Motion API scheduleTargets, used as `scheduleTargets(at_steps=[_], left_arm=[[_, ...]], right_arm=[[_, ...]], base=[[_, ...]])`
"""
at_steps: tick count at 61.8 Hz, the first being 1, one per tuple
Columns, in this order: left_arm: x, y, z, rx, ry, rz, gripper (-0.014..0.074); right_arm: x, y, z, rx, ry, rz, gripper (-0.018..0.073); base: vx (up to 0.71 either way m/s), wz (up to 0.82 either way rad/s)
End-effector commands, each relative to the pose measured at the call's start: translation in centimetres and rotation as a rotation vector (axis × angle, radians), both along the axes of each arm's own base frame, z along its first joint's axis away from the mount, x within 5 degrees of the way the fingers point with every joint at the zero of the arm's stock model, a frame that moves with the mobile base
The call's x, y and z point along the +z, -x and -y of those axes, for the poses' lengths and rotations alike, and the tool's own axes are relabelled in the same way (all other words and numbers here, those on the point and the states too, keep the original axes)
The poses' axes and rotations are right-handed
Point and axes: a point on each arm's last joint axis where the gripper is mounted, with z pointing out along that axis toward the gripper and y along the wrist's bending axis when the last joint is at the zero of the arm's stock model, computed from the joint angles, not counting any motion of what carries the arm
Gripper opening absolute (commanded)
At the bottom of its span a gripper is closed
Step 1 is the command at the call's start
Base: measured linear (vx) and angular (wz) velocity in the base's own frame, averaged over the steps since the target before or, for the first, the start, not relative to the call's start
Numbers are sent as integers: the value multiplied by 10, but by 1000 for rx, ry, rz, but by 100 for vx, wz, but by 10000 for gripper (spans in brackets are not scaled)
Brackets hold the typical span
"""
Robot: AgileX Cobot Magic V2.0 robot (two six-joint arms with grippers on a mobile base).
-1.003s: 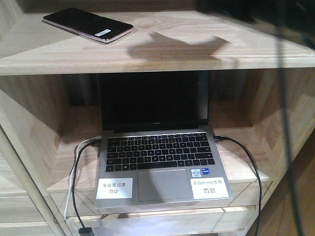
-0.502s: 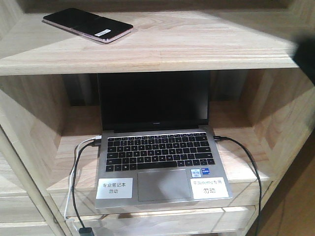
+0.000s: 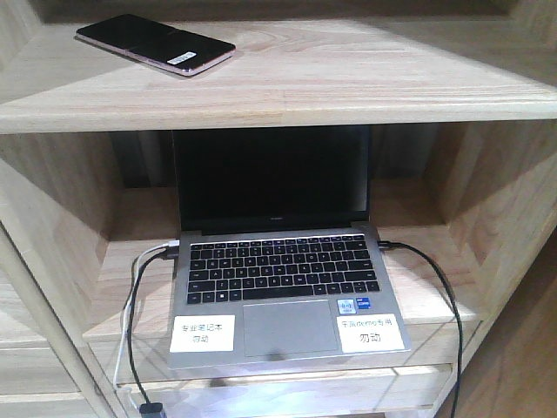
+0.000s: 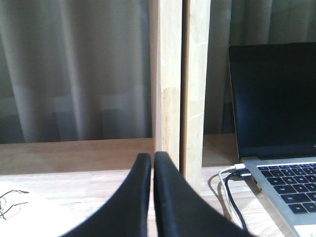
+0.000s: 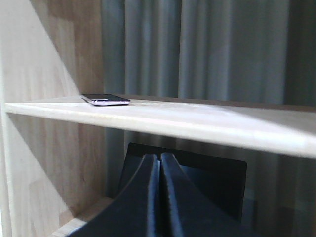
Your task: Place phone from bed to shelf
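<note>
on the laptop (image 3: 283,287) palmrest, two white chinese-text labels (image 3: 202,332)

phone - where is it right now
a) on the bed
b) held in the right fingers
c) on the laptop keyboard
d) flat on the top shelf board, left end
d: the phone lies flat on the upper shelf toward its left end, above the open laptop, with nothing touching it.

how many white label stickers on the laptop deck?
2. One white label sits left of the touchpad, the other white label right of it, both on the laptop palm rest. None hidden that I can see.
</note>
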Motion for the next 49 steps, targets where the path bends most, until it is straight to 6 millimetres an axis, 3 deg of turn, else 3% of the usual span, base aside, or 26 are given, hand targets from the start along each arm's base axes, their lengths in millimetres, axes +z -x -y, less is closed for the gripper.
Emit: scheduleTargets(at_steps=[1,49], left_arm=[[15,2,0,4,16,105,1],[15,2,0,4,16,105,1]], right_arm=[[5,3,5,-36,-39,65,-6],[3,5,5,-32,-38,64,-6]], base=[[0,0],[0,0]])
